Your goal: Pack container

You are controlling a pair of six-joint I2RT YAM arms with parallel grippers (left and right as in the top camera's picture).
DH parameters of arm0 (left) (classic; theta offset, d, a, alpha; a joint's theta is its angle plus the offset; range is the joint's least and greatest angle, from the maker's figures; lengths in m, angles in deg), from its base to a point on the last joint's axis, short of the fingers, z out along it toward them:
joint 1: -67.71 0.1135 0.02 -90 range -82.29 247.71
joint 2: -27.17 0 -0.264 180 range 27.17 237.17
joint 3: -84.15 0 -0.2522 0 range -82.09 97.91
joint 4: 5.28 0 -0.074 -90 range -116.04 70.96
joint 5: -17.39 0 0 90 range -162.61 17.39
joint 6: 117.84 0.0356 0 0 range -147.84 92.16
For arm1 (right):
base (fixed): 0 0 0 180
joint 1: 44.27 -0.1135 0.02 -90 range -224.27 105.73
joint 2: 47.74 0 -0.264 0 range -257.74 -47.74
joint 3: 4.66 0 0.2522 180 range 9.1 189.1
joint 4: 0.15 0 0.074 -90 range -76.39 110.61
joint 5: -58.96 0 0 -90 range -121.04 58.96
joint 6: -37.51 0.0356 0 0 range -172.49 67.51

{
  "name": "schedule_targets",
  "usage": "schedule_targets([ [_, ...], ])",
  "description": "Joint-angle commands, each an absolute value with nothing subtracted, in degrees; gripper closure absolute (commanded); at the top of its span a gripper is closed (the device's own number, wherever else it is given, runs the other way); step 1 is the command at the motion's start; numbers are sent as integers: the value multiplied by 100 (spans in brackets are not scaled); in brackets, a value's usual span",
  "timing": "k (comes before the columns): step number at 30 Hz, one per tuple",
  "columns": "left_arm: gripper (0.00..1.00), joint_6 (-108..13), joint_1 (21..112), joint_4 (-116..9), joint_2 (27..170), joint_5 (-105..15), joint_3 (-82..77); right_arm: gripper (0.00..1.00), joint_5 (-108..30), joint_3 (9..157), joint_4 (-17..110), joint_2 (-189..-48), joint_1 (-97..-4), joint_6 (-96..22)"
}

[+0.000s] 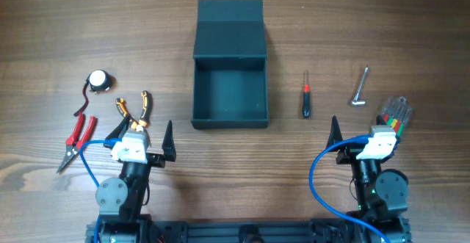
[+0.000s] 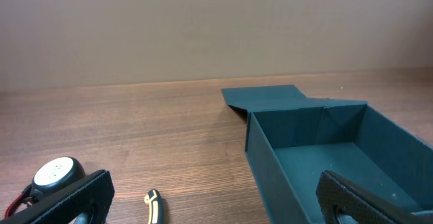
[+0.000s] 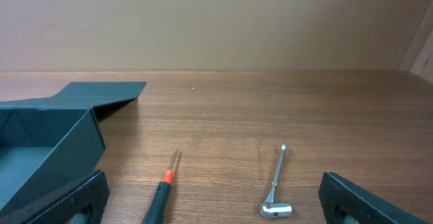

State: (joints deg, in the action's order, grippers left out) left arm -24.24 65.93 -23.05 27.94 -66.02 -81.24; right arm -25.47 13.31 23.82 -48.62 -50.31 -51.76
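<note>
Wide-spread fingers frame both wrist views: the left gripper (image 1: 142, 131) and right gripper (image 1: 361, 131) stand fully apart and hold nothing, at 7 and 5 o'clock on the surface (image 1: 308, 23). At 12 o'clock, between them, the container (image 1: 229, 120) sits empty with its lid (image 1: 230, 23) folded back flat.

Likely trouble comes from the thin, low-lying tools. The orange-handled pliers (image 1: 136, 109) lie almost under the left gripper, so a straight descent could strike them rather than straddle them. The screwdriver (image 1: 306, 100) at 2 o'clock may roll away from closing fingers. The metal wrench (image 1: 360, 87) lies so flat that fingers could scrape the surface. The container looks light, so a clipped wall might shove it. Both arms reaching it together risk a collision.
</note>
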Motion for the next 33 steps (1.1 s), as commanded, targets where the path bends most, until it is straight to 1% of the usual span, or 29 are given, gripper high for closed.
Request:
schedule_targets([
  [1,0,-2442,6558,-2272,2755,-6491,-8177,0,-2593,1357,2363,-4788,-5007,-5229],
  [9,0,-2575,6558,-2270,2755,-6493,-8177,0,-2659,1357,2365,-4790,-5007,-5211],
  [11,0,-2949,6558,-2244,2755,-6506,-8177,0,-2650,1357,2345,-4790,-5007,-4684],
  [15,0,-4271,6558,-2198,2777,-6609,-8030,0,-2899,1431,2391,-4900,-5007,-3521],
  [17,1,-4511,6558,-2320,2875,-6716,-7773,0,-3188,1608,2400,-5081,-5007,-3412],
  [20,0,-4474,6560,-2755,3356,-6908,-7027,0,-3260,2205,2501,-5713,-5007,-3454],
  [22,0,-4459,6562,-3133,3874,-7039,-6490,0,-3310,2695,2691,-6342,-5007,-3471],
  [24,0,-4459,6562,-3555,4729,-7109,-5773,0,-3494,3490,3108,-7330,-5007,-3469],
  [26,0,-4459,6562,-4005,5649,-7122,-5001,0,-3620,4539,3786,-8434,-5007,-3467],
  [27,0,-4457,6562,-4383,6274,-7131,-4444,0,-3647,5219,4304,-9046,-5007,-3482],
  [30,0,-4441,6565,-5194,7413,-7299,-3408,0,-3653,7094,5908,-10517,-5007,-3694],
  [33,0,-4002,6573,-5961,8508,-7312,-2498,0,-3651,8922,7501,-11848,-5007,-3731],
])
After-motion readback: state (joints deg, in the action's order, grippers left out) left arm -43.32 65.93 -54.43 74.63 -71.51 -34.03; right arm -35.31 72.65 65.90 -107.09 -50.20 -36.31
